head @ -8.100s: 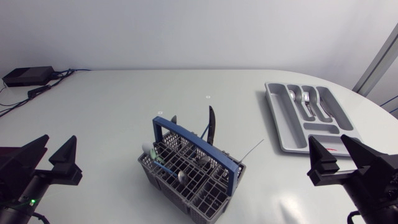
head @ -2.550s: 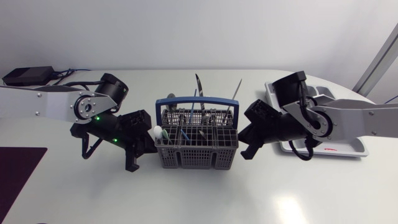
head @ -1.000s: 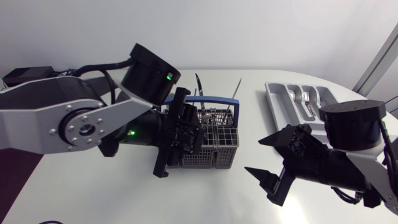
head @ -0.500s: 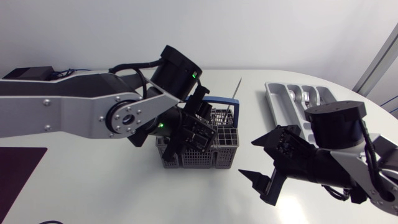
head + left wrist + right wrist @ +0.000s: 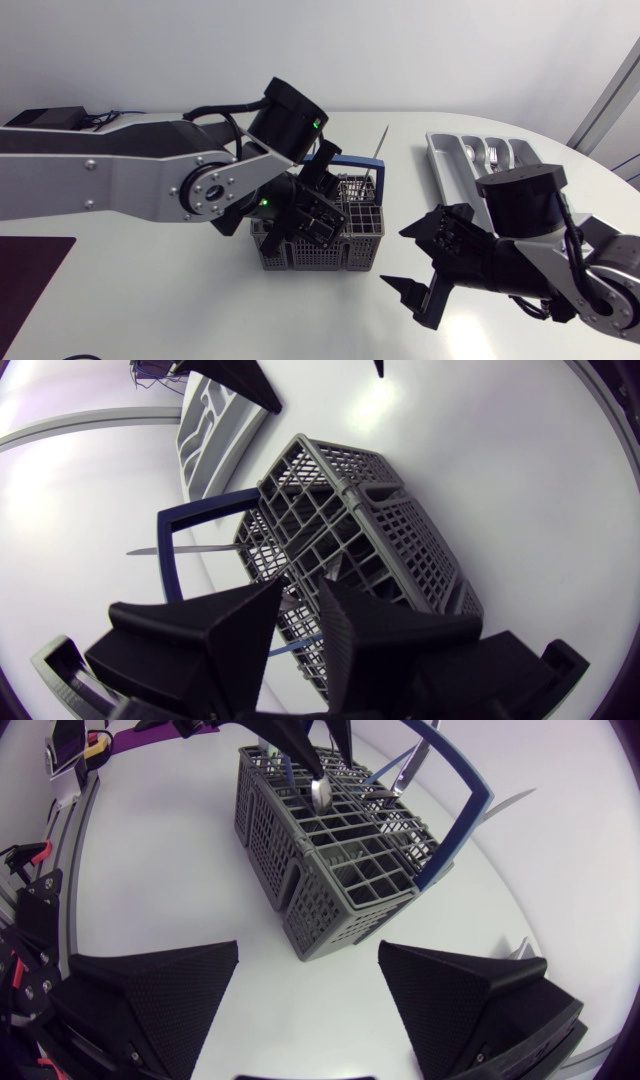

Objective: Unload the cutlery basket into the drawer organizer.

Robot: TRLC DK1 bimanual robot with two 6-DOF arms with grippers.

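Counter point(image 5: 180, 300): smooth, matte white, rounded far edge.

Left arm: silver-grey links with black joints, over the basket. Its end effector point(image 5: 300, 595), matte black and wedge-shaped, is held just above the basket's compartments; whether it grips anything cannot be told.

Right arm: right of the basket. Its end effector point(image 5: 395, 258) is released, its broad textured wedges spread wide above bare counter.

Drawer organizer point(image 5: 437, 155): grey moulded tray with long channels, at the counter's far right, well apart from the basket, holding shiny forks point(image 5: 490, 155).

Cutlery basket point(image 5: 330, 250): grey plastic lattice box, upright mid-counter between the arms, with a blue hoop handle point(image 5: 460, 805).

Metal blade point(image 5: 381, 140): thin, leaning out of the basket.
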